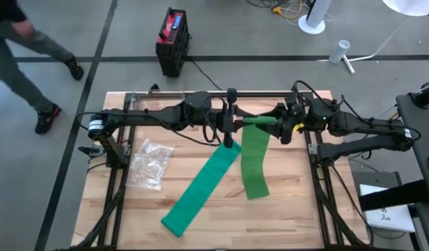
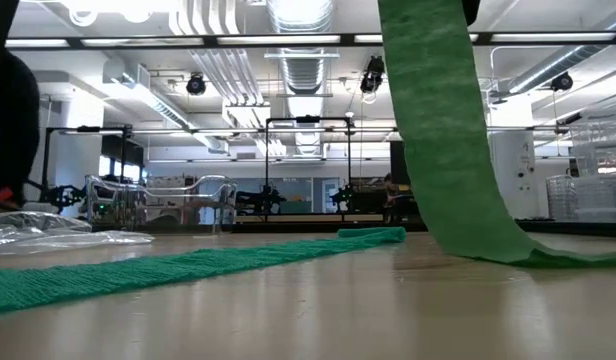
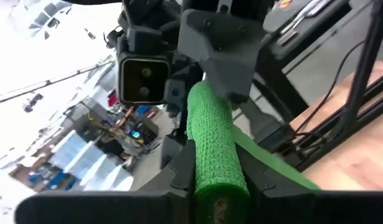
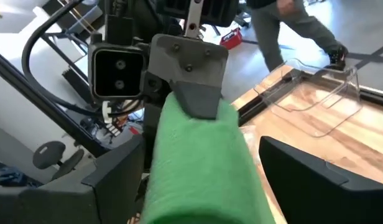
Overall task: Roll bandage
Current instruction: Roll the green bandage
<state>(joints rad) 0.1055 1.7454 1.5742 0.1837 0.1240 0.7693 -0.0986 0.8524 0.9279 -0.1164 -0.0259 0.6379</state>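
Above the table's [image 1: 291, 223] middle, toward twelve o'clock, the left gripper [image 1: 232, 120] clamps one end of the rolled green bandage [image 1: 260, 120] while the right gripper [image 1: 284, 125], fingers spread wide, flanks its other end, and the loose tail hangs down toward six o'clock.

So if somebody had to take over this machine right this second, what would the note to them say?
Left gripper: shut on the rolled end of the green bandage, held up in the air between the two arms.
Right gripper: open, its fingers standing either side of the same roll, not squeezing it.
Bandage: only a short part is rolled; the long tail hangs down and lies across the wooden table.
A clear plastic bag lies on the table's left.
Left to do: wind up nearly all of the tail.
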